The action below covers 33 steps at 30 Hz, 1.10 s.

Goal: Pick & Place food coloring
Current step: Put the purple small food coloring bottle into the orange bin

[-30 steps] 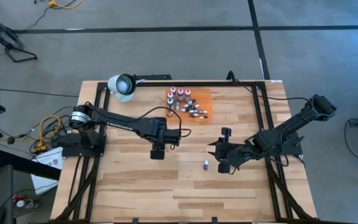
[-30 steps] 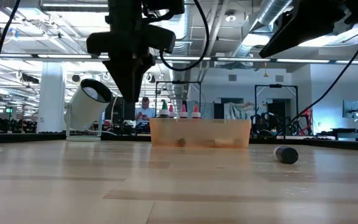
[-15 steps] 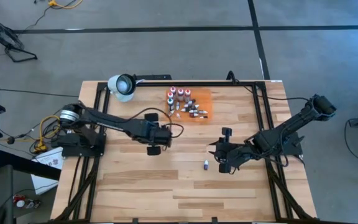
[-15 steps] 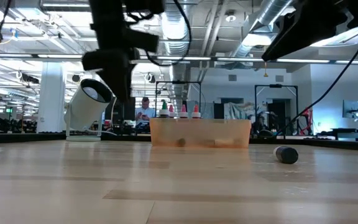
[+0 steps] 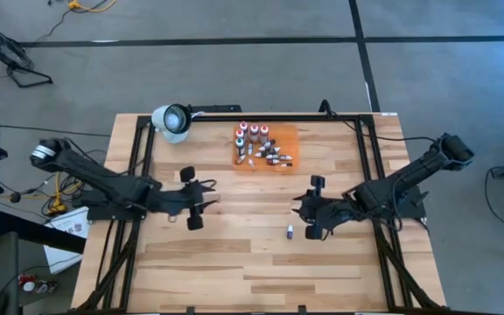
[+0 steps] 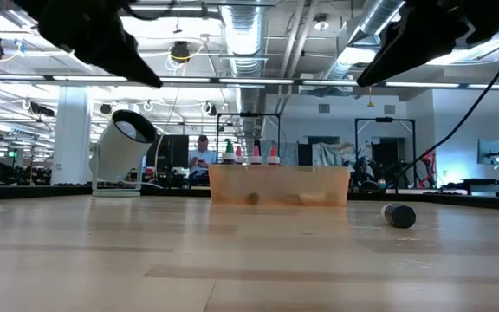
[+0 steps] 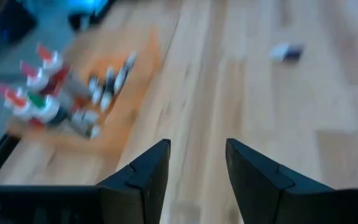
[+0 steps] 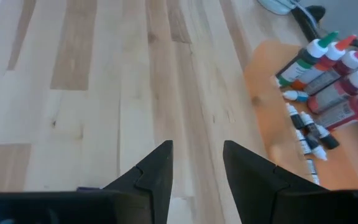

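Observation:
The food coloring bottles [image 5: 261, 144] stand and lie together in an orange tray [image 5: 287, 133] near the table's far edge; their caps show in the low view [image 6: 251, 154]. One tiny dark dropper [image 5: 290, 231] lies alone on its side on the wood, also seen in the low view [image 6: 398, 215]. My right gripper [image 5: 304, 210] hovers open just right of that dropper, its fingers pointing toward the table's left [image 8: 197, 165]. My left gripper [image 5: 206, 201] is open over the table's left half [image 7: 197, 162], facing the bottles [image 7: 55, 93] and the lone dropper [image 7: 288, 52].
A white round lamp [image 5: 171, 121] stands at the far left corner. A black frame [image 5: 357, 122] runs along the table's far and side edges. Bare wood [image 5: 252, 210] lies between the two grippers and across the near half.
My left arm has drawn back from the table's middle toward its left edge and has risen out of the low view's centre. Its gripper has held nothing throughout. The bottles and the lone dropper have stayed where they were.

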Motion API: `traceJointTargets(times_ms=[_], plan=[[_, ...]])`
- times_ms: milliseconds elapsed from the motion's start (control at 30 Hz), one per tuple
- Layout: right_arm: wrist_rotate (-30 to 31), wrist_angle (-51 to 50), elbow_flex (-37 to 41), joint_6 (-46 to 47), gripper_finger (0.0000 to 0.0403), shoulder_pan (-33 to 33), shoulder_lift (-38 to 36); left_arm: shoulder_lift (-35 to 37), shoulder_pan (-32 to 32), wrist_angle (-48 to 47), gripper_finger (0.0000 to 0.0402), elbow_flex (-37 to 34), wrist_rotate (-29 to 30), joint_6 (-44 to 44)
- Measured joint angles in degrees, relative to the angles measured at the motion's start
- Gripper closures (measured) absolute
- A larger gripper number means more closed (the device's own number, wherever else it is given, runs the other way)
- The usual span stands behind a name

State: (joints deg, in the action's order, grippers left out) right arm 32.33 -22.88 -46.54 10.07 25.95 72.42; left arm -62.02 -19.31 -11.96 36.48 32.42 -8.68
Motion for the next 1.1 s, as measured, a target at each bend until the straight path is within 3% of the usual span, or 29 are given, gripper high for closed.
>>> traceJointTargets(times_ms=[200, 333, 567, 1100], plan=[[-7.77, 2.11, -0.01, 0.01, 0.0269, -1.5, 0.0, 6.36, -2.58, 21.96, 0.0248, -11.76, -0.36, 5.89], [-11.69, 4.49, 0.78, -0.03, 0.0269, -1.72, 1.64, 7.31, -2.86, 26.35, 0.0248, -14.09, -1.76, 6.2], [-15.97, 9.13, 2.86, -1.49, 0.0269, -1.96, 9.02, 7.19, -2.87, 27.6, 0.0248, -14.31, -9.35, 6.03], [-22.6, 15.27, 2.79, -0.46, 0.0269, -1.46, 18.83, 7.15, -2.89, 28.26, 0.0248, -14.29, -9.66, 6.16]])
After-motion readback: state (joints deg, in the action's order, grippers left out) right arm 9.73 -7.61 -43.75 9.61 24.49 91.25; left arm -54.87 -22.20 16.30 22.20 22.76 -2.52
